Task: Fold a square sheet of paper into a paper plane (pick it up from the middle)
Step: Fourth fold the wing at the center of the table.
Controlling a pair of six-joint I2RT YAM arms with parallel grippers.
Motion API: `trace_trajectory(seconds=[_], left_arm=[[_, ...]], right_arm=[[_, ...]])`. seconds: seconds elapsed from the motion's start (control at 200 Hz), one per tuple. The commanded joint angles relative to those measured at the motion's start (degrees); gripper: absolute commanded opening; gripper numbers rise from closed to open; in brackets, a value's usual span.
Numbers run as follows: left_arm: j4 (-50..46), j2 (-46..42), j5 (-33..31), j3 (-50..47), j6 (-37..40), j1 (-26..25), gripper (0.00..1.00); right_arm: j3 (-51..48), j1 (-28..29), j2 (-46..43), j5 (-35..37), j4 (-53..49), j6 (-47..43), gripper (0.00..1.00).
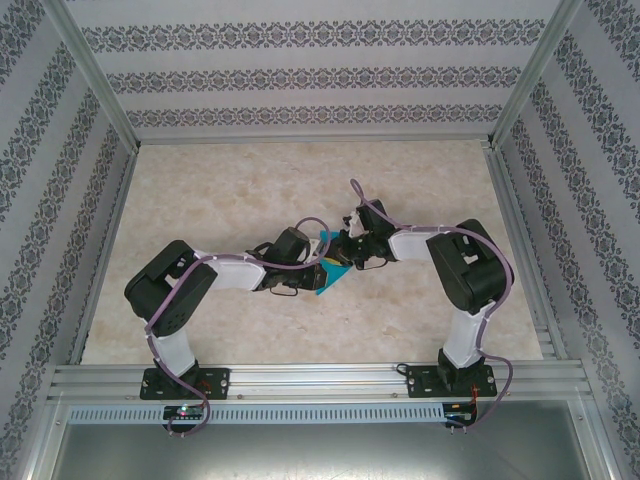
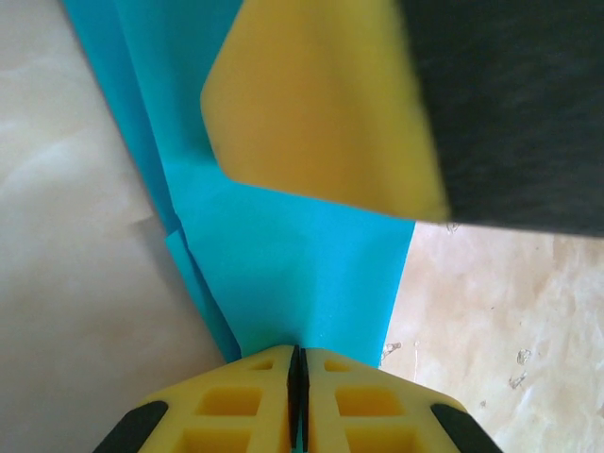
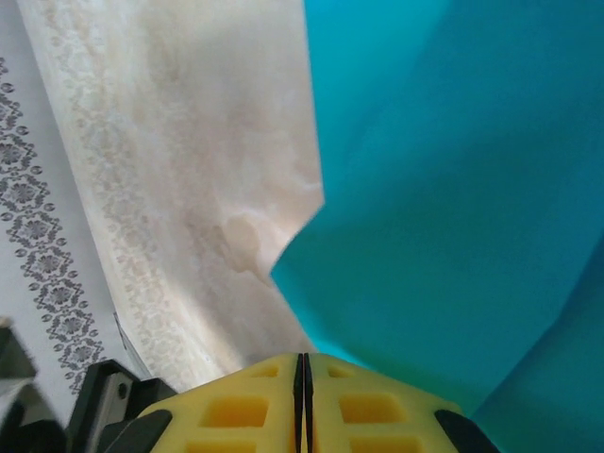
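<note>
Two grippers meet at the paper [image 1: 329, 279], which lies mid-table, and both arms bend inward from their bases toward it.

Paper: teal, already creased, more than one layer. From above, a small pointed piece pokes out on the near side of the wrists and a sliver shows on the far side. The rest is hidden under the wrists. How much of it touches the table [image 1: 230, 180] I cannot tell.

At the left gripper [image 2: 297, 354] the yellow fingers are nearly closed, and a narrow end of the paper is pinched between the tips. From there the paper runs away from the tips, with a folded strip along its left edge.

At the right gripper [image 3: 303, 359] the jaws are likewise nearly closed on the paper's edge. The sheet spreads up and to the right of them, with a soft bend across it.

In the way: in the left wrist view a blurred yellow finger [image 2: 321, 104] of the right gripper and its dark body [image 2: 519, 104] sit over the far part of the paper and cover it.

Around the paper: pale marbled table on all sides and patterned walls [image 1: 300, 80] beyond. An aluminium rail [image 1: 320, 380] on the near side carries the arm bases. Purple cables [image 1: 500, 265] loop along both arms — close to the paper at the left wrist.
</note>
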Motion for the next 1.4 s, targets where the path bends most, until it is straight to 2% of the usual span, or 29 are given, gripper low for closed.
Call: trace_trajectory(seconds=[0.0,0.36,0.57,1.119,1.394], left_arm=[[-6.08,0.80,-1.78,-2.85,1.94,-1.36,0.14],[-6.98,-0.61,-0.37,-4.06,2.68,-1.93,0.14],[-6.53,-1.36,2.50,-3.82,1.35,-2.42,0.15],[-8.69,-4.92,2.60,-4.61,0.63,-4.43,0.18],[-8.37,-3.33,2.16,-5.32,0.45,-4.96,0.16]], right_arm=[[-0.75,0.32,1.45,2.21,0.02,0.24,0.12],[1.83,-0.36,2.96,10.12,-7.28,-3.89,0.12],[1.90,-0.16,4.49,10.58,-8.28,-5.09,0.11],[-1.00,-0.84,3.26,11.80,-8.68,-6.23,0.10],[-2.04,-1.39,2.57,11.36,-8.34,-6.45,0.10]])
